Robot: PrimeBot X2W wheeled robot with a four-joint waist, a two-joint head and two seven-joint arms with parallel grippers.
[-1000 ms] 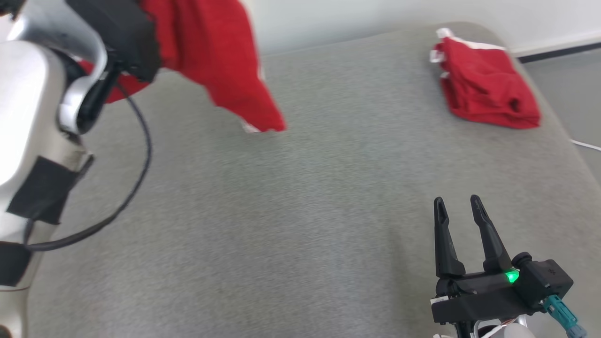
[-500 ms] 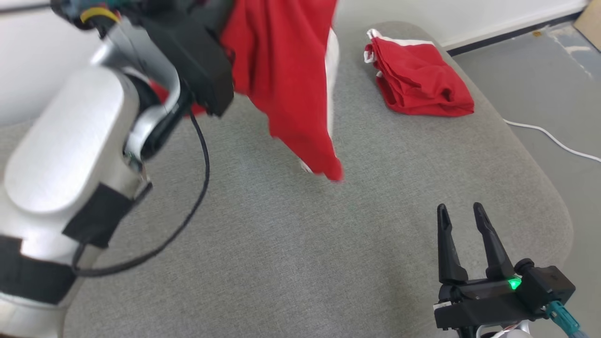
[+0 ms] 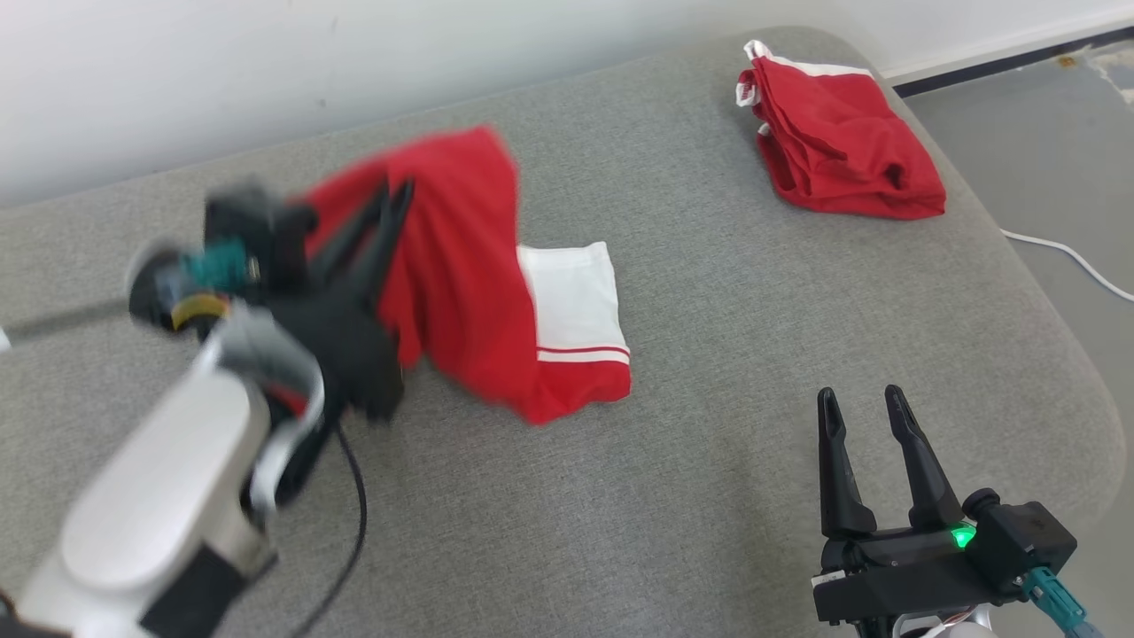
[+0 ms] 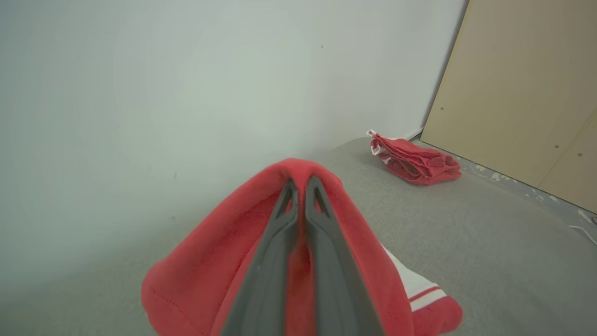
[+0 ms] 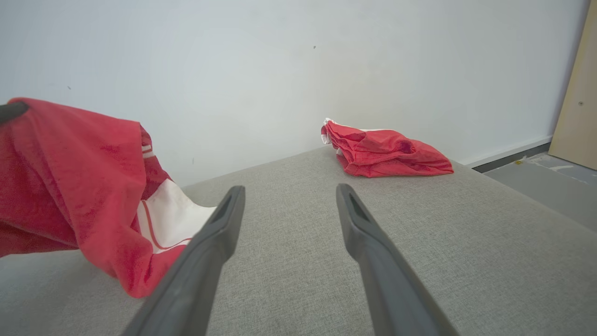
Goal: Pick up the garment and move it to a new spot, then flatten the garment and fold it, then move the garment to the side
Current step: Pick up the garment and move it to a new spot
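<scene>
The garment [image 3: 461,275] is red with a white panel and red stripe. It drapes from my left gripper [image 3: 396,188] down onto the grey cushion, its lower end resting on the surface. In the left wrist view my two fingers [image 4: 275,242] press together with the red garment [image 4: 359,252] pinched between them. My right gripper [image 3: 858,397] stands open at the lower right, above bare cushion, with nothing between its fingers [image 5: 219,228]. The garment [image 5: 79,186] hangs to its left in the right wrist view.
A second red garment [image 3: 842,151] lies folded in a heap at the cushion's far right corner. The grey cushion [image 3: 709,354] ends in a rounded edge on the right; beyond it are floor and a white cable [image 3: 1072,261]. A white wall runs behind.
My left arm has swung down and the garment with it, from hanging high to partly laid on the cushion with its white panel showing. The head camera shifted. The right gripper stayed put.
</scene>
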